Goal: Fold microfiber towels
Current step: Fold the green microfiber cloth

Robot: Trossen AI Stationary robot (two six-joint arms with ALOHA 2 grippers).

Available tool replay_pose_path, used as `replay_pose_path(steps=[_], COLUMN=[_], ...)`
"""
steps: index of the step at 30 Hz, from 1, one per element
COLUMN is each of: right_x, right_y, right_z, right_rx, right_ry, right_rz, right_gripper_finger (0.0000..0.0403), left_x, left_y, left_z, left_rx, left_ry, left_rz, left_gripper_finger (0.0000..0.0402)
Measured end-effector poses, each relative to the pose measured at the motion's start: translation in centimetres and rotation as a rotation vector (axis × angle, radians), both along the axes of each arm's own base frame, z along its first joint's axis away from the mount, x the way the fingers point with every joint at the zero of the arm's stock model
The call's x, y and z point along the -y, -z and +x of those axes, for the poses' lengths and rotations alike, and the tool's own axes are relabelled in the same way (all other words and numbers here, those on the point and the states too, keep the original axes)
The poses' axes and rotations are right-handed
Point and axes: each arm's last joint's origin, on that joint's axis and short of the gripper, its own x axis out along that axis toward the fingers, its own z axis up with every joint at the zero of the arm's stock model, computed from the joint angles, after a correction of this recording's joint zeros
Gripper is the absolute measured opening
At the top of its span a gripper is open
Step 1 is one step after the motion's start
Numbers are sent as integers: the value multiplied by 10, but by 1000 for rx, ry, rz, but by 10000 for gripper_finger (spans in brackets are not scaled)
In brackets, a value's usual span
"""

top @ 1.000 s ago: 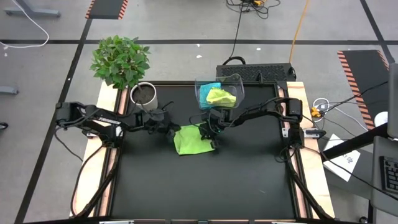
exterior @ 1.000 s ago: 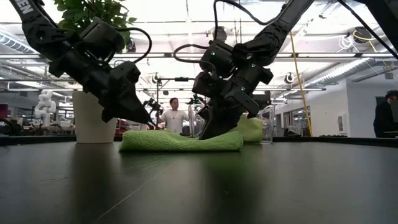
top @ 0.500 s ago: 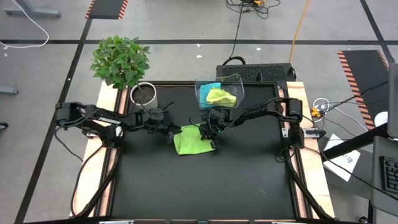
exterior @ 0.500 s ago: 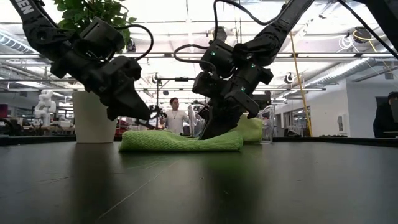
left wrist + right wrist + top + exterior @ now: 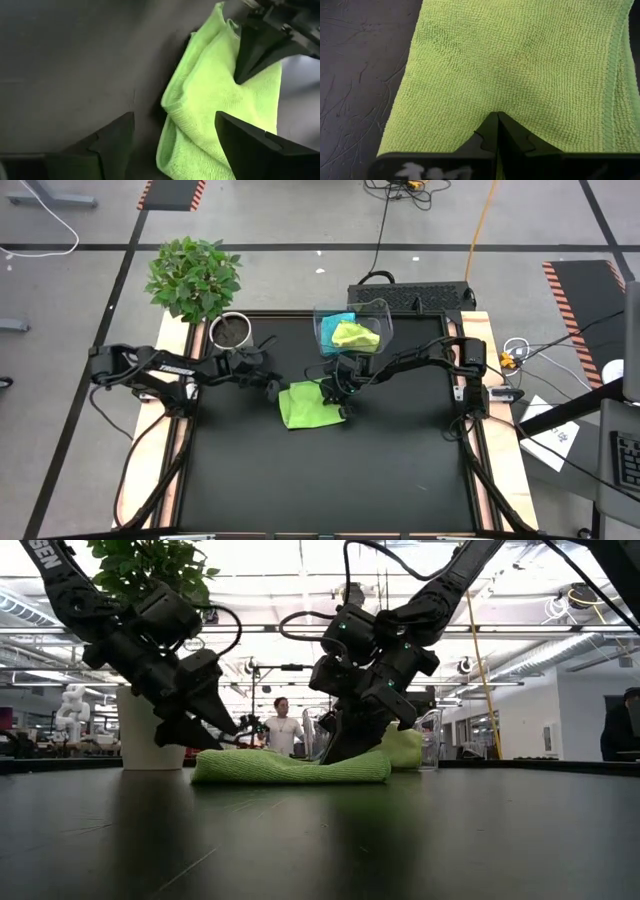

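A folded lime-green microfiber towel [image 5: 308, 406] lies flat on the black table's middle, also seen in the low view [image 5: 290, 767]. My right gripper [image 5: 339, 397] is shut, its tips down on the towel's right part. My left gripper [image 5: 272, 390] hangs open just left of the towel and a little above the table [image 5: 222, 737], touching nothing. In its wrist view the towel [image 5: 215, 110] lies beyond the spread fingers. A clear plastic bin [image 5: 352, 330] at the far edge holds a turquoise towel [image 5: 338, 319] and another lime-green towel [image 5: 356, 335]. My right gripper presses its shut fingertips [image 5: 497, 125] down on the folded towel's top face [image 5: 497, 102], near its right edge. The fingers come from above, slanting in from the table's right [image 5: 345, 740]. The towel lies flat on the table beneath them.
A potted plant [image 5: 195, 280] in a white pot [image 5: 232, 330] stands at the table's far left corner, close behind my left arm. The bin stands just beyond the towel. The near half of the table [image 5: 330, 480] is bare. A person [image 5: 281, 725] stands far off in the room.
My left gripper has opened and drawn back from the towel's left end toward the table's left edge, rising a little. The towel has stayed flat where it was.
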Motion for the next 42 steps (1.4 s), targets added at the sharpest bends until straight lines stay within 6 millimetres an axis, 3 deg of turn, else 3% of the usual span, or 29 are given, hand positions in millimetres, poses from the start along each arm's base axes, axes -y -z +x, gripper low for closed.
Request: replay_pose_path(steps=[5, 24, 29, 35, 42], right_x=[0, 0, 0, 0, 0], right_y=[-1, -1, -1, -1, -1], right_z=[2, 3, 3, 3, 3], right_rx=[24, 29, 29, 27, 27], right_ry=[13, 26, 25, 25, 25], right_rz=[5, 14, 13, 13, 13], right_gripper_finger=[0, 0, 0, 0, 0], left_x=[-6, -14, -14, -13, -2], left_y=[1, 18, 16, 12, -13], left_z=[2, 43, 45, 41, 36], left_rx=[9, -119, -118, -135, -65], left_ry=[-12, 110, 152, 198, 261], left_rz=[-35, -39, 3, 35, 18], left_gripper_finger=[265, 205, 150, 21, 5])
